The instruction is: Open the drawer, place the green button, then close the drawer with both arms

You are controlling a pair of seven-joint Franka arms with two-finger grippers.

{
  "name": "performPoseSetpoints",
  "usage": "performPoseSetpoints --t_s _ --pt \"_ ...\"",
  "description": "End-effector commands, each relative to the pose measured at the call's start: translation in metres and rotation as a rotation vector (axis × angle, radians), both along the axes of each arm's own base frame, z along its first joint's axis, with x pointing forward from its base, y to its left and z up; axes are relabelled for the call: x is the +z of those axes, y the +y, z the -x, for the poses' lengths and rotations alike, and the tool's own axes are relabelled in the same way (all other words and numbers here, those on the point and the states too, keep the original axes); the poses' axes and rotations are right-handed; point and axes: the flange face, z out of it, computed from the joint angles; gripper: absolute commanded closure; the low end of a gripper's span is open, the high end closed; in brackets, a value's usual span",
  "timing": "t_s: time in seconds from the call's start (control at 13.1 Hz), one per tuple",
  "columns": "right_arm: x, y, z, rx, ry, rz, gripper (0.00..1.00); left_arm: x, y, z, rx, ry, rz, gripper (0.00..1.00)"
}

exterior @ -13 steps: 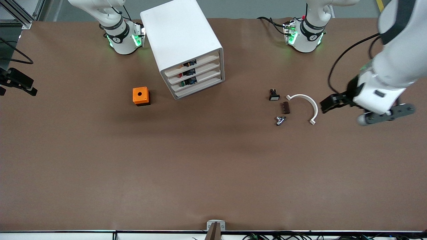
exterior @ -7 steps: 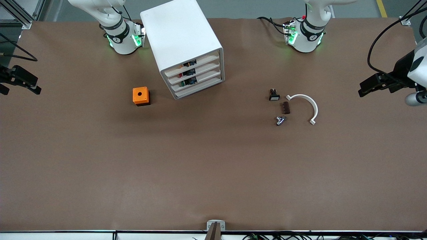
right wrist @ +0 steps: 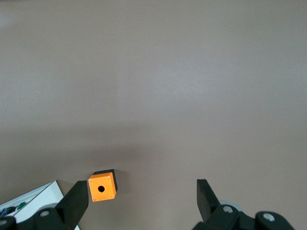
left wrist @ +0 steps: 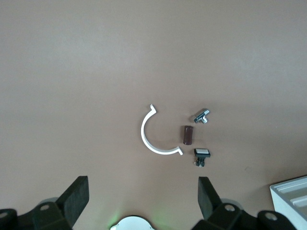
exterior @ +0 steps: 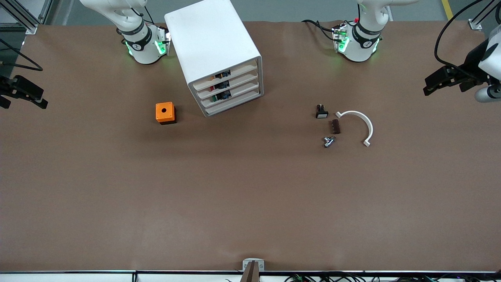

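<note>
The white cabinet (exterior: 213, 43) stands between the arm bases with all its drawers pushed in. The drawer (exterior: 235, 94), third counted downward, is shut. A small green spot (exterior: 214, 99) shows through its front, and I cannot tell whether it is the button. My left gripper (exterior: 429, 85) is open and empty, up in the air over the left arm's end of the table; its wrist view (left wrist: 143, 190) looks down on the small things there. My right gripper (exterior: 39, 98) is open and empty over the right arm's end of the table, also seen in its wrist view (right wrist: 141, 192).
An orange cube with a hole (exterior: 165, 112) sits beside the cabinet toward the right arm's end. Toward the left arm's end lie a white-capped black button (exterior: 321, 112), a brown piece (exterior: 335, 126), a metal part (exterior: 328, 141) and a white arc (exterior: 358, 121).
My left gripper has pulled away from beside the white arc to the left arm's end of the table. The right gripper has barely shifted. Nothing on the table moved.
</note>
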Motion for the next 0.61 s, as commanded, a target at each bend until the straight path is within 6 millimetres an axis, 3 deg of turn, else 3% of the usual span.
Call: performPoseSetpoints --t_s 0.0,0.53 --pt "0.009 0.001 0.006 -0.014 -0.006 -0.004 0.0 -0.005 0.003 0.024 -0.034 -0.025 -0.019 0.0" --pt "0.007 -0.004 0.004 -0.014 -0.009 -0.008 0.0 0.004 0.0 0.01 -0.121 -0.014 -0.019 0.0"
